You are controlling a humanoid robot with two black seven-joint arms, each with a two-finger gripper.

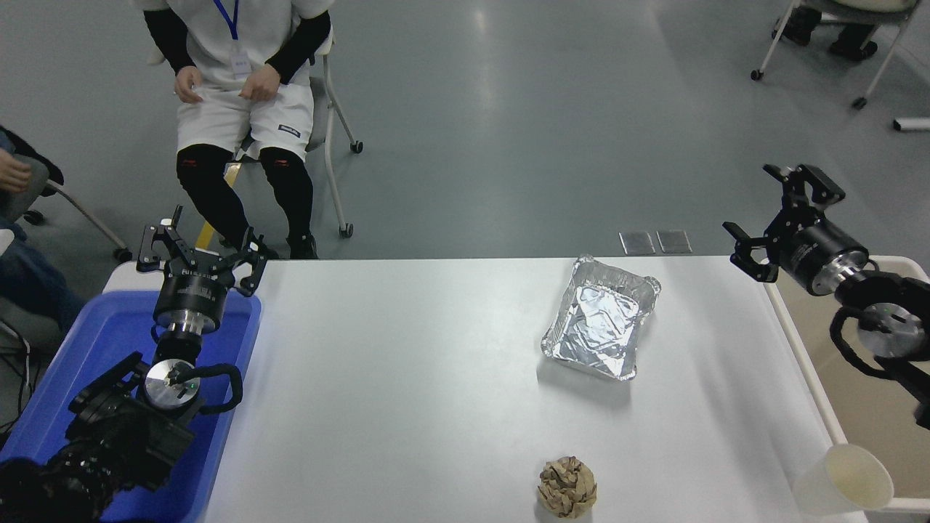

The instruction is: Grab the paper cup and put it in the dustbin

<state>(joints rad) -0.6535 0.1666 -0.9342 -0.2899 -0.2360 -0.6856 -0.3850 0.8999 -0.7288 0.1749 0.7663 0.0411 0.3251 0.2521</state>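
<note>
Sitting at the table's near right corner, the paper cup (846, 479) touches the dustbin (803, 349) rim, not inside yet. The right gripper (781, 218), fingers apart and empty, must grab it.

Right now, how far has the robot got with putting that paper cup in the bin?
Nothing looks done. The paper cup stands upright at the table's near right corner, against the dustbin rim, not inside. Nothing is in hand: the right hand is open and empty, raised near the bin's far end; the left hand rests over the blue tray. Grasping, lifting and dropping remain.
</note>
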